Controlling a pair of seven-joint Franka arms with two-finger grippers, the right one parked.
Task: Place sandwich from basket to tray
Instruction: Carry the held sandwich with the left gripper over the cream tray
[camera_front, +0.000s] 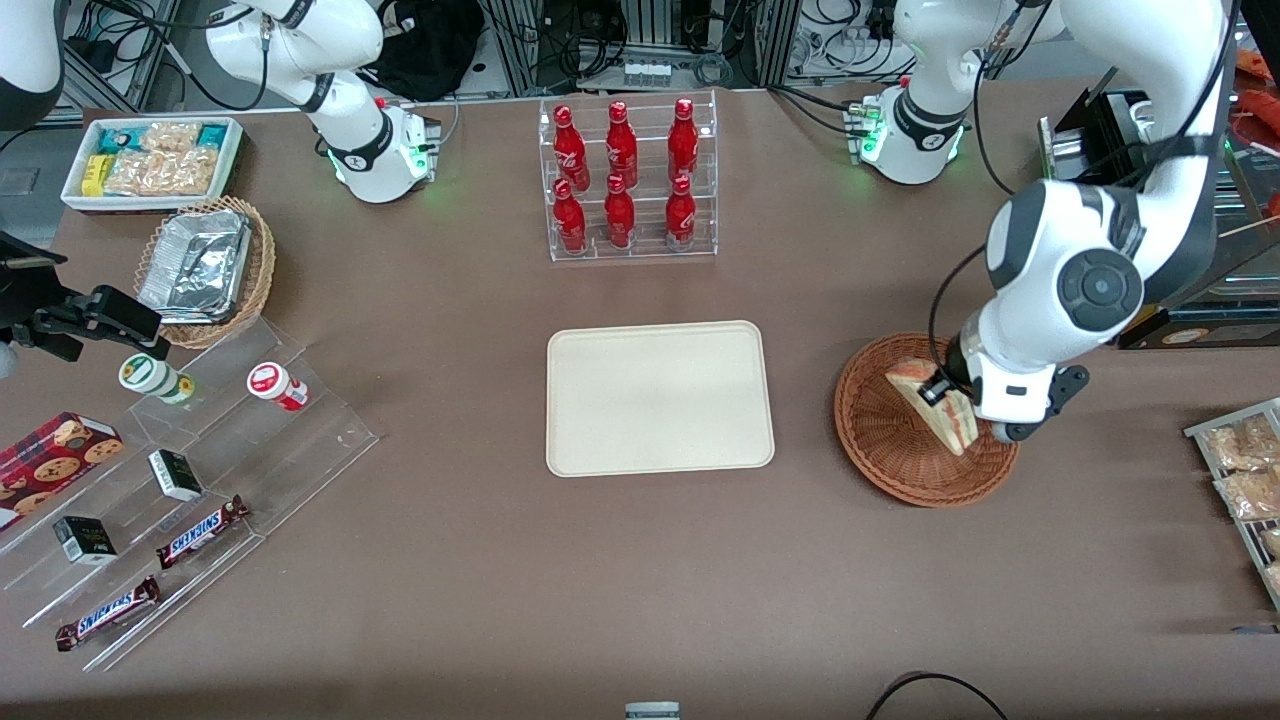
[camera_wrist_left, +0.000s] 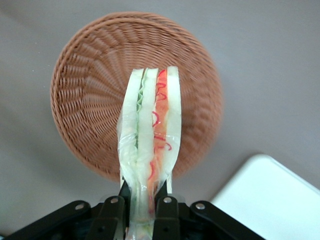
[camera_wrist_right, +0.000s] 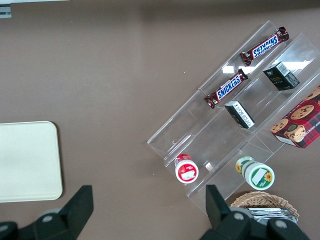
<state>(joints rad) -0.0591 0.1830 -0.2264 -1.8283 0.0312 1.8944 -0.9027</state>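
**Sandwich pinched over basket**

Sandwich (camera_wrist_left: 150, 135) is clamped at one end between the gripper (camera_wrist_left: 141, 210) fingers, edge-up, above the basket (camera_wrist_left: 90, 90). Left arm is bent down over the basket. Tray (camera_front: 660, 398) lies beside it, toward the parked arm.

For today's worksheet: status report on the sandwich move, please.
Gripper shut on cream triangular sandwich, above reddish-brown round wicker basket. Cream-beige rectangular tray bare. Nothing between them.

Robotics lab: mock shop table (camera_front: 480, 560), equipment racks (camera_front: 650, 40), cables.
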